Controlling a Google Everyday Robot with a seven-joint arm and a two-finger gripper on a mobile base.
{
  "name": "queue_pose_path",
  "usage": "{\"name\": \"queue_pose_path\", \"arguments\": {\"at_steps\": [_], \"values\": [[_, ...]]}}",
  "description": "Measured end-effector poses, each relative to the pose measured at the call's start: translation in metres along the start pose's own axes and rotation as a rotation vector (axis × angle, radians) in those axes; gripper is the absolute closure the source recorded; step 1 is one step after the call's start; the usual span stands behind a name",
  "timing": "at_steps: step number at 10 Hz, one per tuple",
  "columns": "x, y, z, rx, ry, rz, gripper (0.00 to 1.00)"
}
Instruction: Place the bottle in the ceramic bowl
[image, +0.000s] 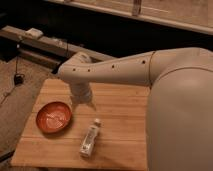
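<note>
The clear plastic bottle (89, 138) with a white cap lies on its side on the wooden table (120, 110), cap pointing away, just right of the bowl. The orange-red ceramic bowl (53, 117) sits upright and empty near the table's left edge. My gripper (83, 104) hangs from the white arm above the table, just behind and between the bowl and the bottle's cap, touching neither.
My large white arm (165, 85) fills the right side of the view and hides the table's right part. A dark bench (45, 42) with a small pale object stands behind. Carpet and a cable lie at the left.
</note>
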Motion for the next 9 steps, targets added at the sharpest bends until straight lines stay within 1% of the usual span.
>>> {"name": "queue_pose_path", "arguments": {"at_steps": [9], "values": [[0.0007,-0.0022,-0.0003,0.001,0.004,0.006,0.35]]}}
